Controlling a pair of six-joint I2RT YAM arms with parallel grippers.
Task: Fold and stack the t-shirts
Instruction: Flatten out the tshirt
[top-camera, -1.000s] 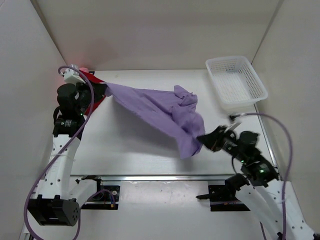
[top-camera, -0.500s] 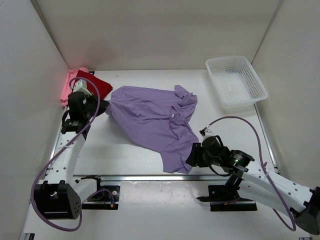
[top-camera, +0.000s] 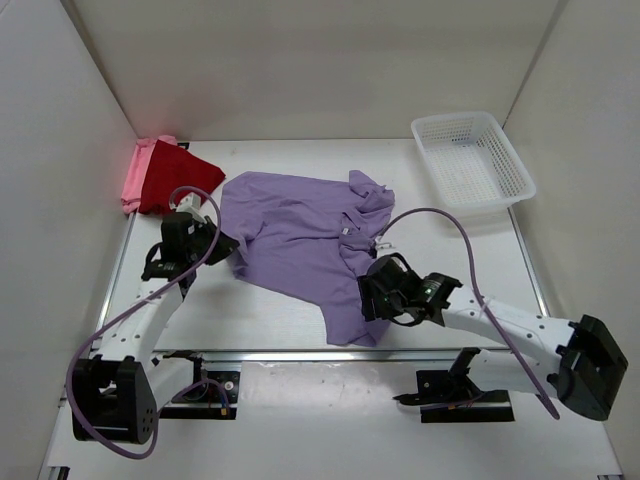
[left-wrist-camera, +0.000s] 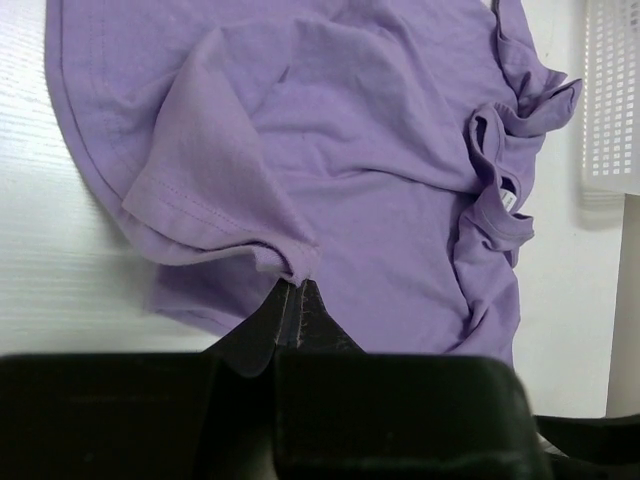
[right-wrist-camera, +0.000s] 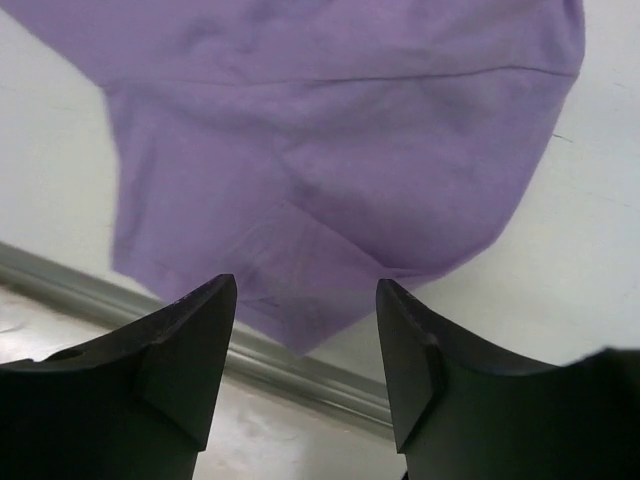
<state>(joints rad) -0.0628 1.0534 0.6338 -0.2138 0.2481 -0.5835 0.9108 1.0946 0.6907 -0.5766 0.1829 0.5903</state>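
The lavender collared t-shirt (top-camera: 300, 235) lies spread across the middle of the table, its collar (top-camera: 365, 190) toward the back right. My left gripper (top-camera: 228, 248) is shut on the shirt's bottom hem, low over the table. My right gripper (top-camera: 368, 300) stands open above the shirt's near right corner (right-wrist-camera: 300, 300), with nothing between its fingers (right-wrist-camera: 200, 330). A dark red t-shirt (top-camera: 175, 175) lies on a pink t-shirt (top-camera: 135, 175) at the back left corner.
A white mesh basket (top-camera: 470, 165) stands at the back right. A metal rail (top-camera: 300, 352) runs along the table's near edge, just beyond the shirt's hanging corner. White walls close in the left, back and right sides.
Both arms lowered the lavender shirt from a stretched hold onto the table. The right gripper opened and let go of its corner. The left gripper moved toward the front, still pinching the bottom hem.
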